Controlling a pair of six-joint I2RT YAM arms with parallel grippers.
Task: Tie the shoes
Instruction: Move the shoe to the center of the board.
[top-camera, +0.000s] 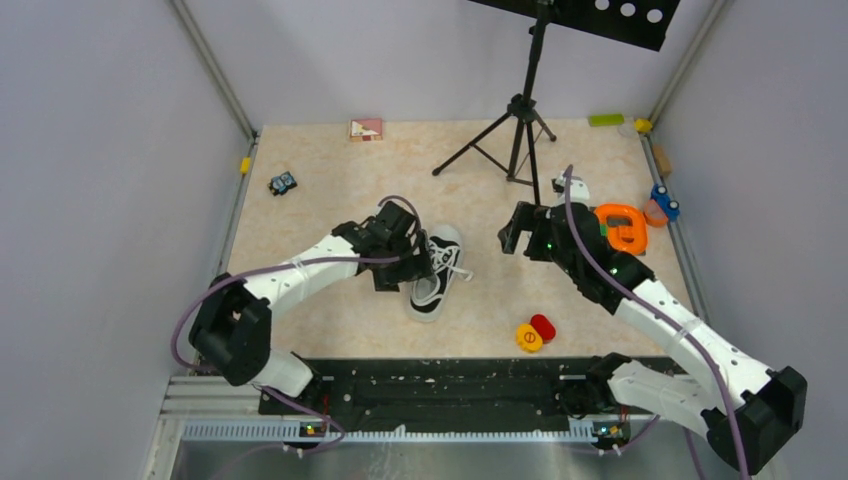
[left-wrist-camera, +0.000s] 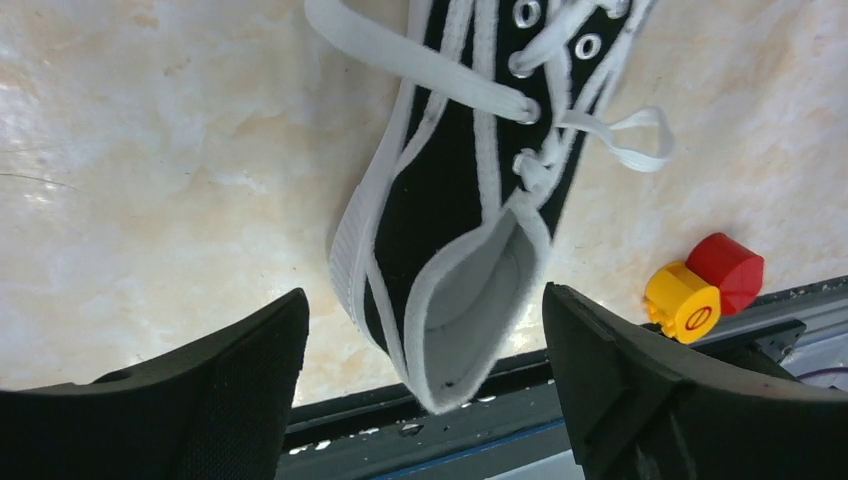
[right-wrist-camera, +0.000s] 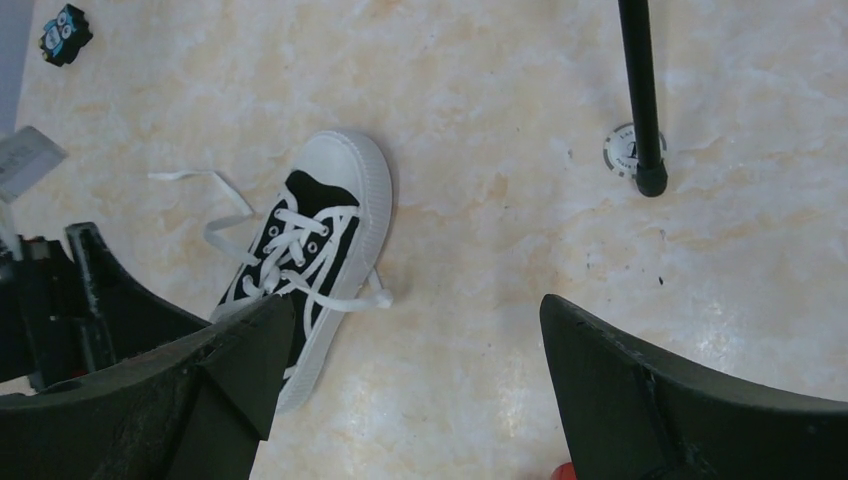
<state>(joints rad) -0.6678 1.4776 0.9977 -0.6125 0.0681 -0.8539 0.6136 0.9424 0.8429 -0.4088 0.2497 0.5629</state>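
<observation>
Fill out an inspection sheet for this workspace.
Surface: beige marbled table, no spills seen.
Job's things: one black sneaker, upright, toe pointing away from the arms; white laces loose, no bow seen.
Clutter: red and yellow pieces, orange toy, small dark toy, flat box.
Grippers: left gripper open over the sneaker's heel, holding nothing; right gripper open, apart from the sneaker, empty.
Cables: purple cables run along both arms; no snag seen.
Surroundings: grey walls; tripod standing on the far half; black perforated panel overhead.
</observation>
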